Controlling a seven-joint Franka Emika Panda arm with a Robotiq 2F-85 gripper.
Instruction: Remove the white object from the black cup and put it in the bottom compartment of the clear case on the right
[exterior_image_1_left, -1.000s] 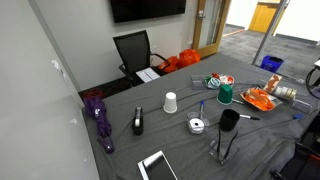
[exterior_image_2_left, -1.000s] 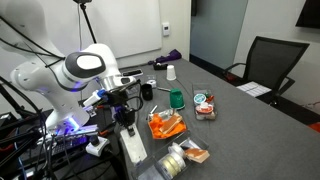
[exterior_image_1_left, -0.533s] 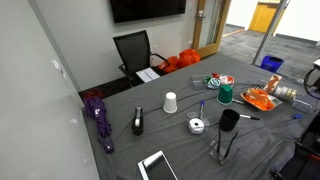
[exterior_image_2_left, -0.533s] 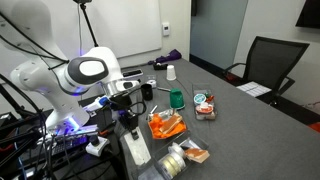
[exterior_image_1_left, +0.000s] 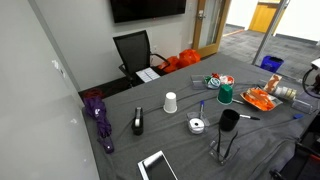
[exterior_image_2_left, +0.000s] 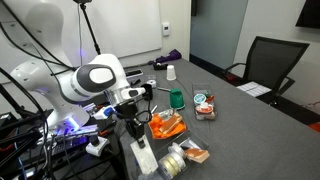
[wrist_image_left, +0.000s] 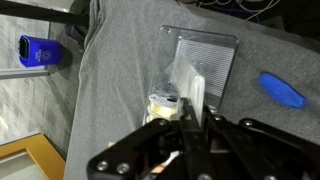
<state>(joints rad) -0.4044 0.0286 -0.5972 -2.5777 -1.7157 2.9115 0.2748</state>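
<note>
- Motion is showing in an exterior view: compared with a second ago, the arm (exterior_image_2_left: 92, 80) is dipping lower and swinging toward 4 o'clock, bringing the gripper (exterior_image_2_left: 134, 122) over the clear case (exterior_image_2_left: 143, 158).
- Seen from the wrist, the jaws are clenching the white piece (wrist_image_left: 164, 103), which is hanging over the case's near edge, with the rest of the case lying toward 12 o'clock.
- Well apart from it, the black cup (exterior_image_1_left: 229, 120) is standing upright on the table, so the removal is looking done and the carry is nearing its end.
- Which compartment is sitting beneath the piece, I cannot tell.
- Grey cloth is covering the table (exterior_image_1_left: 190, 150), which is also carrying a white paper cup (exterior_image_1_left: 170, 102) and a green cup (exterior_image_1_left: 225, 95).
- Around it, an office is showing: a black chair (exterior_image_1_left: 133, 50) at 12 o'clock and a dark screen (exterior_image_1_left: 148, 8) on the wall.
</note>
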